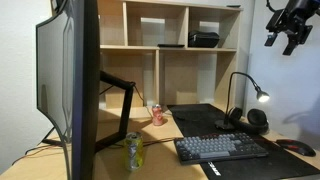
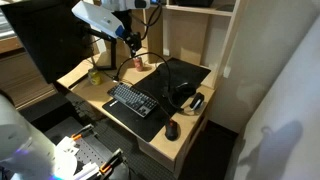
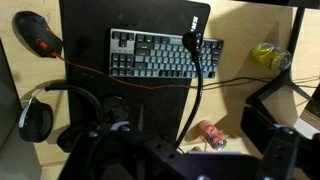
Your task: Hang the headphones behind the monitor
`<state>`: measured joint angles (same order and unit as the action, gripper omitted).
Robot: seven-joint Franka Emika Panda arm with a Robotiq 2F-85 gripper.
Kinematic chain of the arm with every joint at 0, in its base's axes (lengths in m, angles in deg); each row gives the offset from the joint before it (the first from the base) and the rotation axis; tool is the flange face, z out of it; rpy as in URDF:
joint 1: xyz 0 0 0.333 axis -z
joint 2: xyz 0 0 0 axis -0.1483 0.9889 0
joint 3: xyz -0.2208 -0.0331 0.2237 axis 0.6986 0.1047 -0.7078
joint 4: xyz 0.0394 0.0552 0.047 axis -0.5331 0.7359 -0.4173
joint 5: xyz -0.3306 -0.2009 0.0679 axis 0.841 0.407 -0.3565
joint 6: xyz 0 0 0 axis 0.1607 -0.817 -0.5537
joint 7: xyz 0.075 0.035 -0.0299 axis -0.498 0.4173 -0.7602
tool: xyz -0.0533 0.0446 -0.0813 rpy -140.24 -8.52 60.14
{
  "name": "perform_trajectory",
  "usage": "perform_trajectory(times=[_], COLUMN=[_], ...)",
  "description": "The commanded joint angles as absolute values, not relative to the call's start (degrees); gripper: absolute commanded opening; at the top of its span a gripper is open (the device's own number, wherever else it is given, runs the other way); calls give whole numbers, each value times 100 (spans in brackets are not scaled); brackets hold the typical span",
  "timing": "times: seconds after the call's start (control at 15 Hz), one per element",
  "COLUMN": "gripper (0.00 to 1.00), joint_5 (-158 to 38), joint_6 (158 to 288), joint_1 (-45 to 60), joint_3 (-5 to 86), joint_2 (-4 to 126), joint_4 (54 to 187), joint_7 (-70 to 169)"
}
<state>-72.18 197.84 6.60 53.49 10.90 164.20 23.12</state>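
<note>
The black headphones [image 1: 256,120] lie on the black desk mat at the right end of the desk, next to the lamp's base; they also show in an exterior view [image 2: 183,97] and at the left of the wrist view [image 3: 45,110]. The large curved monitor [image 1: 72,80] stands edge-on at the left of the desk on its black arm mount and also shows in an exterior view [image 2: 50,40]. My gripper [image 1: 288,32] hangs high above the desk, open and empty, well clear of the headphones. It also shows in an exterior view [image 2: 133,38] and the wrist view [image 3: 190,155].
A black gooseneck lamp [image 1: 229,122] with its light on stands by the headphones. A keyboard [image 1: 220,148] lies on the mat, and a mouse [image 1: 297,147] lies just beside the mat. A red can [image 1: 157,115] and a yellow-green can [image 1: 133,151] stand near the monitor's base. Shelves [image 1: 170,45] rise behind the desk.
</note>
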Motion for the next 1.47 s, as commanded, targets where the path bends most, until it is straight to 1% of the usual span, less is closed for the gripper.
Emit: perform_trajectory(times=[0.0,0.07,0.2,0.27,0.33,0.53,0.6,0.87,0.93,1.0,1.33,1.4], gripper=[100,100,100,100,100,100,100,100,100,100,100,100], joint_5=[-7302,-7302,-6801,-6802,-6721,-6445,-6623,-6565,-6264,-6055,-5806,-5952], joint_6=[19751,19751,20306,19870,20107,20383,20237,20353,20221,20349,20993,20738], joint_1=[820,820,1156,1192,1288,1624,1479,1648,1697,1844,1935,1867], joint_3=[5225,5225,4871,4886,5039,5071,5040,5060,4965,4854,4688,4794], joint_2=[1124,1125,1012,1314,1767,2193,1690,2182,2403,2647,3387,3158], joint_4=[16400,16400,16553,15798,15642,15370,15671,15423,15356,15368,15995,15826], joint_7=[2237,2237,2848,3203,3247,3801,3521,3682,3761,4348,5951,5404])
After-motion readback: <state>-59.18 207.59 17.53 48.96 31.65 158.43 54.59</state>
